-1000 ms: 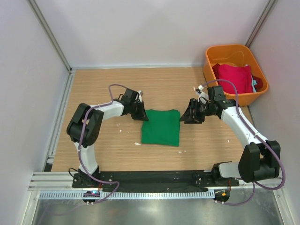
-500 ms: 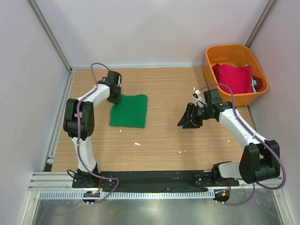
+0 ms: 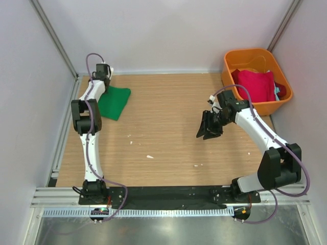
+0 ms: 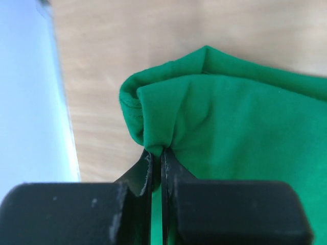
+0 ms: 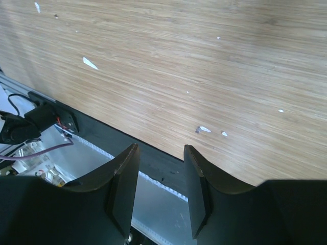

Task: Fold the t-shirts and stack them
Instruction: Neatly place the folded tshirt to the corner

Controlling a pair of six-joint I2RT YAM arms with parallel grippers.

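Green t-shirt [image 4: 230, 112] corner pinched in clamped left claw [image 4: 156, 154], right claw [image 5: 160, 150] parted, empty

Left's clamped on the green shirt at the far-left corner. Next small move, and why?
Probably open the left gripper and release the green t-shirt: it lies folded on the table at the far-left corner, its edge pinched between shut jaws. The right gripper hangs open and empty, and the red t-shirt sits in the orange bin.

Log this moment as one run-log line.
left gripper: shut on green t-shirt, far-left corner | right gripper: open, empty | red t-shirt: in orange bin
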